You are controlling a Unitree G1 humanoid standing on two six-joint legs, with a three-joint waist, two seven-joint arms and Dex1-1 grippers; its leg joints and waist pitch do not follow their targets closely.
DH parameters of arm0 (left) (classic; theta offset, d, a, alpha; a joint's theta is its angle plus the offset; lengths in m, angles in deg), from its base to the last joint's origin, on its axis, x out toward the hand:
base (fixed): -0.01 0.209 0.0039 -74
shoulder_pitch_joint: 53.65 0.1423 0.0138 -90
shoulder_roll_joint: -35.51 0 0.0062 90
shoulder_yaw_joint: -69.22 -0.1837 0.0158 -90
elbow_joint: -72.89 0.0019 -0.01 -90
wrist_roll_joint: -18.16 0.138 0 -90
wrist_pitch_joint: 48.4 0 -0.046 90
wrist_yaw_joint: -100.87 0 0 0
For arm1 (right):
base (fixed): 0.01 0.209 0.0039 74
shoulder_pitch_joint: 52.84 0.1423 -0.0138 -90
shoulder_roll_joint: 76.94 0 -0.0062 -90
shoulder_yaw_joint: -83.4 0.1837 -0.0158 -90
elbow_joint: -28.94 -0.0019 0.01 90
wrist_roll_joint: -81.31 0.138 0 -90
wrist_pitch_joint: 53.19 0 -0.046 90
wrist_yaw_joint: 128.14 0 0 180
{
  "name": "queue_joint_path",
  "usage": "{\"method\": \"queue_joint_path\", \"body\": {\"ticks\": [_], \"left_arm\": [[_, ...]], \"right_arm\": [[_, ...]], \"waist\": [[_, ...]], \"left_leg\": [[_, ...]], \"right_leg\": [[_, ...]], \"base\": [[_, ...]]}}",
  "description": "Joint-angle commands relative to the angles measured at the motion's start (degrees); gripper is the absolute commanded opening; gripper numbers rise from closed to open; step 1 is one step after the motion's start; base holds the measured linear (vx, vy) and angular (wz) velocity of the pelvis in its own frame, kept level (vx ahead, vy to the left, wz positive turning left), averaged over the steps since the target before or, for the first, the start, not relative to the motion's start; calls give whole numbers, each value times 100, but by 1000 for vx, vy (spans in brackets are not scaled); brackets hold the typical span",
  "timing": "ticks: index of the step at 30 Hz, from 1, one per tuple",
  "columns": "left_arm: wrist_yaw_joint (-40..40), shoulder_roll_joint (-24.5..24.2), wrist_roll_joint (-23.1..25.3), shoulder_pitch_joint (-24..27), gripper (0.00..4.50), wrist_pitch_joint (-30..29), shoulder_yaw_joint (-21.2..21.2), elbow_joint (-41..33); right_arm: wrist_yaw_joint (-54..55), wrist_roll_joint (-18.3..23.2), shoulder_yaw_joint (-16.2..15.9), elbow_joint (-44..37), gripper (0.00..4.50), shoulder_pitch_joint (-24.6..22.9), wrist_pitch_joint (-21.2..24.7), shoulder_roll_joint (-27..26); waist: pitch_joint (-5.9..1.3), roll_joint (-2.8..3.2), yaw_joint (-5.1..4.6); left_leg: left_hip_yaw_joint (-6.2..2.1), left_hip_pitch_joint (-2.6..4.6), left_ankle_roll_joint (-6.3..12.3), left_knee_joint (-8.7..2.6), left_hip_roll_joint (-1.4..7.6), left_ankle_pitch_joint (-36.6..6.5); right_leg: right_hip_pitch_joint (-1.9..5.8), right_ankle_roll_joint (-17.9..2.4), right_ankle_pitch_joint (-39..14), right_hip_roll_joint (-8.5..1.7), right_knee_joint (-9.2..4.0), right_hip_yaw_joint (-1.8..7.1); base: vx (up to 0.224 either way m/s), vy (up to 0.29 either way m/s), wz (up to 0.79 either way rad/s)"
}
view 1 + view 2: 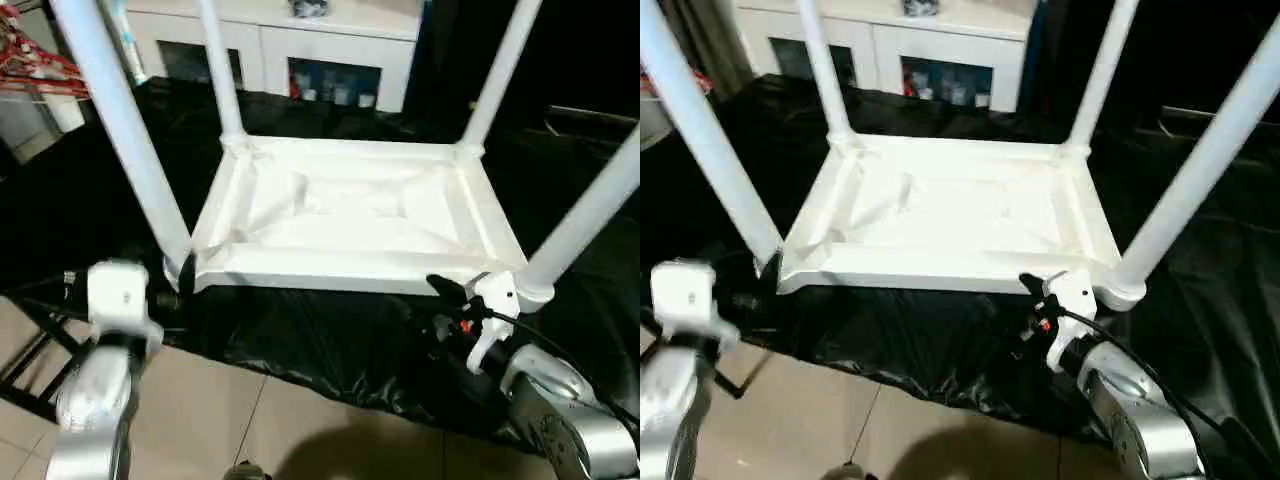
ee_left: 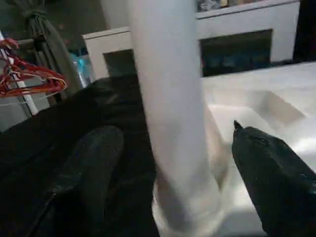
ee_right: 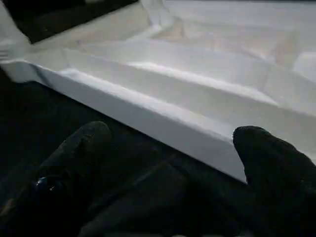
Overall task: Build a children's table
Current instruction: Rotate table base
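Children's table lies upside down on black sheet, ribbed underside up, all 4 legs standing in corner sockets. Left tool spread wide w/ fingers either side of near-left leg, not gripping it. Right tool also wide open, holding nothing, just beside tabletop's near edge. White cabinet behind.

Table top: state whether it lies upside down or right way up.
Upside down. The table top lies on the black sheet with its ribbed underside facing up, four legs rising from the corner sockets.
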Motion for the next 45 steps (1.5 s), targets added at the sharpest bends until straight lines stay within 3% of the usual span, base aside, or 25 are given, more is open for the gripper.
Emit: {"method": "queue_joint_path", "body": {"ticks": [1,3,7,9,10,11,12,13,15,20,24,25,33,35,37,41,42,45], "left_arm": [[35,-139,-134,-295,445,-102,173,403],[-119,-226,-279,-507,448,-133,226,644],[-773,-393,-753,-887,448,-350,311,1105],[-1198,-500,-1013,-1012,448,-519,306,1311],[-1375,-535,-1138,-1051,448,-603,301,1380],[-1762,-620,-1327,-1101,448,-707,285,1526],[-1962,-664,-1419,-1137,448,-750,276,1619],[-2616,-832,-1617,-1188,448,-806,205,1872],[-3082,-987,-1674,-1246,448,-788,126,2120],[-4508,-1329,-2206,-1450,448,-1237,-68,2313],[-5156,-1498,-2440,-1562,448,-1572,-268,2204],[-5308,-1528,-2522,-1581,448,-1736,-352,2108],[-5891,-1530,-2801,-1461,448,-2207,-903,1365],[-5982,-1398,-2909,-1292,448,-2410,-1239,870],[-5976,-1209,-2873,-1193,448,-2455,-1589,520],[-5775,-891,-2832,-1301,448,-2454,-1800,398],[-5715,-782,-2840,-1349,448,-2462,-1866,357],[-5612,-530,-2887,-1483,448,-2540,-2033,243]], "right_arm": [[190,-115,100,9,450,-36,226,39],[277,-168,125,87,450,-19,313,25],[511,-278,222,294,450,108,523,-15],[640,-349,247,408,450,203,598,-11],[675,-351,257,447,450,243,645,-5],[694,-377,245,560,450,328,685,4],[699,-391,242,617,450,374,713,7],[701,-449,227,799,450,508,709,-10],[699,-480,221,962,450,638,673,-46],[741,-709,95,1597,450,1118,441,-156],[714,-822,42,2098,450,1444,250,-240],[703,-843,26,2226,450,1543,203,-278],[589,-1072,-153,3003,450,2081,-122,-484],[553,-1194,-229,3444,450,2357,-334,-609],[504,-1292,-321,3800,450,2611,-511,-753],[466,-1373,-398,4122,450,2827,-663,-895],[461,-1406,-436,4200,450,2875,-702,-928],[433,-1504,-501,4429,450,2985,-823,-1023]], "waist": [[-319,25,11],[-334,15,14],[-342,3,5],[-344,-2,9],[-338,-67,-6],[-344,-38,15],[-327,-62,12],[-325,-97,-2],[-322,-65,-4],[-323,-71,-25],[-341,-76,-23],[-346,-105,-14],[-346,-124,-48],[-355,-160,-71],[-349,-136,-91],[-330,-153,-160],[-337,-124,-170],[-334,-165,-215]], "left_leg": [[-8,-8,29,-437,-37,-1553],[-8,-24,25,-422,-41,-1337],[6,-19,25,-413,-46,-1223],[23,0,16,-406,-60,-1178],[31,-7,28,-415,-47,-1178],[24,1,23,-407,-47,-1172],[31,-1,45,-422,-60,-1167],[36,10,24,-431,-30,-1268],[36,43,-35,-451,-41,-1367],[36,65,-133,-466,-27,-1447],[54,75,-118,-445,-22,-1293],[55,67,-89,-441,-19,-1197],[69,47,-86,-432,-13,-1012],[67,29,-87,-438,-3,-965],[72,34,-81,-430,-5,-1010],[75,33,-136,-449,-6,-1191],[72,46,-147,-445,-10,-1219],[68,28,-128,-439,-19,-1176]], "right_leg": [[231,-406,-1512,-154,-488,189],[261,-510,-1144,-168,-439,190],[277,-668,-986,-185,-413,195],[260,-726,-1072,-189,-407,198],[267,-712,-1085,-186,-418,201],[274,-726,-1100,-204,-395,200],[260,-721,-1274,-212,-411,201],[255,-701,-1370,-217,-429,205],[225,-665,-1586,-225,-446,209],[242,-822,-1313,-235,-399,209],[265,-1008,-969,-239,-347,212],[278,-1039,-857,-245,-326,211],[311,-1123,-827,-255,-305,207],[332,-1146,-771,-259,-283,201],[318,-1150,-798,-250,-294,205],[330,-1138,-1011,-251,-332,205],[330,-1110,-1068,-253,-339,209],[344,-1065,-1089,-242,-342,212]], "base": [[0,0,0],[0,0,0],[0,0,0],[0,0,0],[0,0,0],[0,0,0],[0,0,0],[0,0,0],[0,0,0],[0,0,0],[0,0,0],[0,0,0],[0,0,0],[0,0,0],[0,0,0],[0,0,0],[0,0,0],[0,0,0]]}}
